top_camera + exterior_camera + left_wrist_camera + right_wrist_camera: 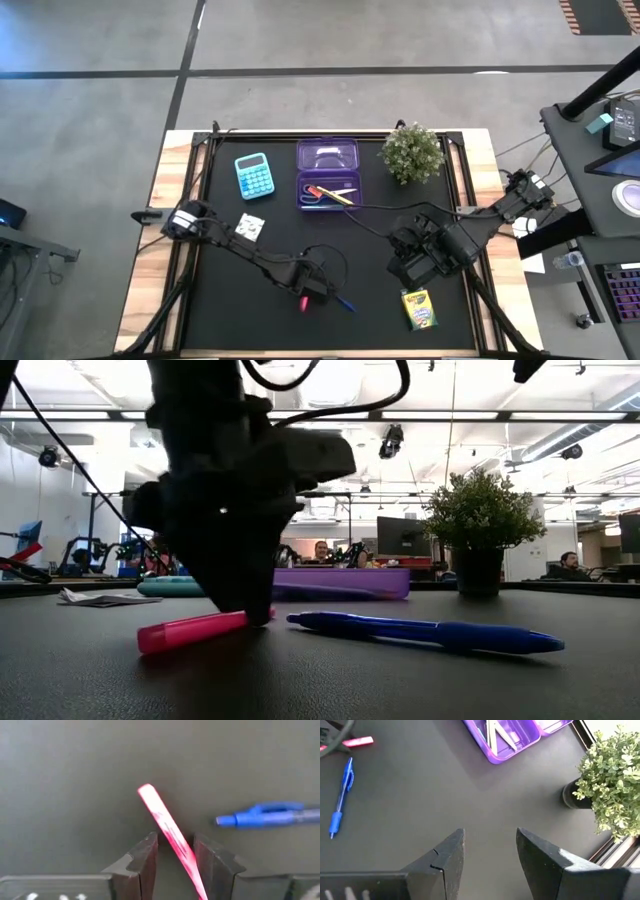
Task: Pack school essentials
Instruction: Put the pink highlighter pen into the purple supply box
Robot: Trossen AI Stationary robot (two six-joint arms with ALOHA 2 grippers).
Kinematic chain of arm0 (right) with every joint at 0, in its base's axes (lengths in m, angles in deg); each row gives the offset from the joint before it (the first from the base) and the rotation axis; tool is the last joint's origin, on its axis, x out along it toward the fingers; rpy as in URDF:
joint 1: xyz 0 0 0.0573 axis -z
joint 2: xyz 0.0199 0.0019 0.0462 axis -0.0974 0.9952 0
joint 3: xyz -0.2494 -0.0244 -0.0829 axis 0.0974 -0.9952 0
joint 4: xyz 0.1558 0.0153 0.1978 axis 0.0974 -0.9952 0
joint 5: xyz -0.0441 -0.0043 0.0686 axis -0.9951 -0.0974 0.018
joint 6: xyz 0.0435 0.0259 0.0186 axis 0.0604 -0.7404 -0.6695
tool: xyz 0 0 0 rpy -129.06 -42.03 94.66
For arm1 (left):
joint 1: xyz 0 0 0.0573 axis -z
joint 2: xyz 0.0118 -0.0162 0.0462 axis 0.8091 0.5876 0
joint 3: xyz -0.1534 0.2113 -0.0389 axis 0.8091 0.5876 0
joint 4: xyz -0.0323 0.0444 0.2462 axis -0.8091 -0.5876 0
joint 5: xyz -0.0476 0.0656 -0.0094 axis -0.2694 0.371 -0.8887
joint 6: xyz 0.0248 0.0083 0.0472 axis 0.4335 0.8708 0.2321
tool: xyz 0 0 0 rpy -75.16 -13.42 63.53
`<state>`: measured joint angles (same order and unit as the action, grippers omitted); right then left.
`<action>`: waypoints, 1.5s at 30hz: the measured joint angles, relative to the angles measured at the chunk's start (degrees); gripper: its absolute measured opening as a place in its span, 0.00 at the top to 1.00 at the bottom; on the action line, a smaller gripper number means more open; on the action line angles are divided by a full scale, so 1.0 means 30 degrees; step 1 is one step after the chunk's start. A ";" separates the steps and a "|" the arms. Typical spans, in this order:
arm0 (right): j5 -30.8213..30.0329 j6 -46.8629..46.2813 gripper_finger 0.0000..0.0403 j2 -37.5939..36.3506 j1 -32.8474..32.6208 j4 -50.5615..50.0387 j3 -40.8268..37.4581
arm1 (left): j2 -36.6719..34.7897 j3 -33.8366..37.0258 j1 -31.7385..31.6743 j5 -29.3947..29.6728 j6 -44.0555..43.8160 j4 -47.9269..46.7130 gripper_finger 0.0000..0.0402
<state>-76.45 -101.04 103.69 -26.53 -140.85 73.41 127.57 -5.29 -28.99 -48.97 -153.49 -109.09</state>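
Jaws apart on both arms: from above, the left gripper is lowered onto the black table mat, well in front of the open purple plastic pencil case, over a slim pink highlighter pen, with a blue ballpoint pen just beside it. The right gripper hovers between the case and the yellow-green crayon box.

At table height, the highlighter lies flat under the left arm's dark fingers.

The left wrist camera shows the highlighter slanting between the spread fingers, unclamped. The step looks like picking it up; next the fingers must close squarely on it.

The right wrist camera shows empty fingers above bare mat.
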 joint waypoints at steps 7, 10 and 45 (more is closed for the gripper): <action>-0.0003 0.0470 0.58 0.0000 0.0007 -0.0013 -0.0048 | -0.0053 -0.0003 0.0996 -0.1332 -0.0279 -0.0038 0.72; -0.0003 0.0487 0.58 0.0000 0.0007 -0.0015 -0.0048 | -0.0053 -0.0019 0.1186 -0.1479 -0.1323 -0.0307 0.72; -0.0010 -0.0495 0.58 0.0000 0.0058 0.0015 -0.0055 | -0.4329 -0.0015 -0.4483 0.3742 0.8905 0.0346 0.97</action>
<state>-76.48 -102.52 103.69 -26.35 -140.80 73.24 114.58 -5.34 -42.44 -37.74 -126.78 -108.05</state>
